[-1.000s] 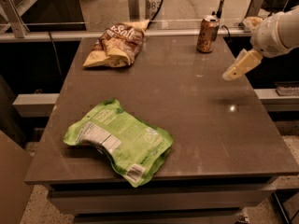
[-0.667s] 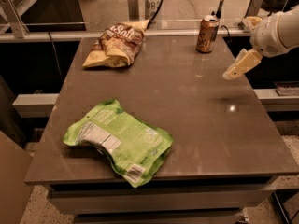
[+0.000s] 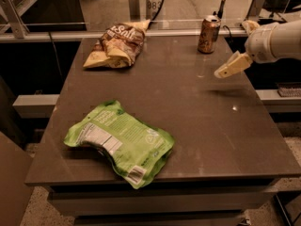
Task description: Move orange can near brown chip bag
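The orange can stands upright at the far right of the brown table, near its back edge. The brown chip bag lies wrinkled at the far left of the table, well apart from the can. My gripper hangs over the table's right side, in front of and a little right of the can, not touching it. Its white arm reaches in from the right edge of the view. The gripper holds nothing.
A large flat bright-green bag with a white label lies at the front left of the table, overhanging the front edge. A glass partition and metal rail run behind the table. A dark gap drops off along the table's left and right sides.
The gripper has edged slightly left toward the can. The can and both bags have not moved.
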`<state>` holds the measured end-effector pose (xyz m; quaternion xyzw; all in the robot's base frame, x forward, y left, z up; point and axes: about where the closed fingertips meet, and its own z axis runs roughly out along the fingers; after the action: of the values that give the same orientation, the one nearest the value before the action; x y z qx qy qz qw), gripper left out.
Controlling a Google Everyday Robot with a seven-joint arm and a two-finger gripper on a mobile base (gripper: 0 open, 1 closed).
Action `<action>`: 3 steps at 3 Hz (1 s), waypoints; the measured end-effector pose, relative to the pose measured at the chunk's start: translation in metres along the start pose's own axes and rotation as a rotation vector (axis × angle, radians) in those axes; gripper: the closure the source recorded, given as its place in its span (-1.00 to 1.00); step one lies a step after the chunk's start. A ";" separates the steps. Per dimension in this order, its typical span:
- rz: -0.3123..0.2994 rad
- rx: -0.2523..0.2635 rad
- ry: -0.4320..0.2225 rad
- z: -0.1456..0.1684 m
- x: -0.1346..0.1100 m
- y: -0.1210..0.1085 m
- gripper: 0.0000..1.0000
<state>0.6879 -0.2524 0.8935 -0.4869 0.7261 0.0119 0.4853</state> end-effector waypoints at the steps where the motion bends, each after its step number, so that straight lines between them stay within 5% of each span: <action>1: 0.060 0.074 -0.128 0.024 0.001 -0.018 -1.00; 2: 0.146 0.124 -0.254 0.051 0.003 -0.034 -1.00; 3: 0.145 0.123 -0.254 0.051 0.003 -0.034 -1.00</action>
<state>0.7480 -0.2473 0.8797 -0.3971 0.6915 0.0638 0.6000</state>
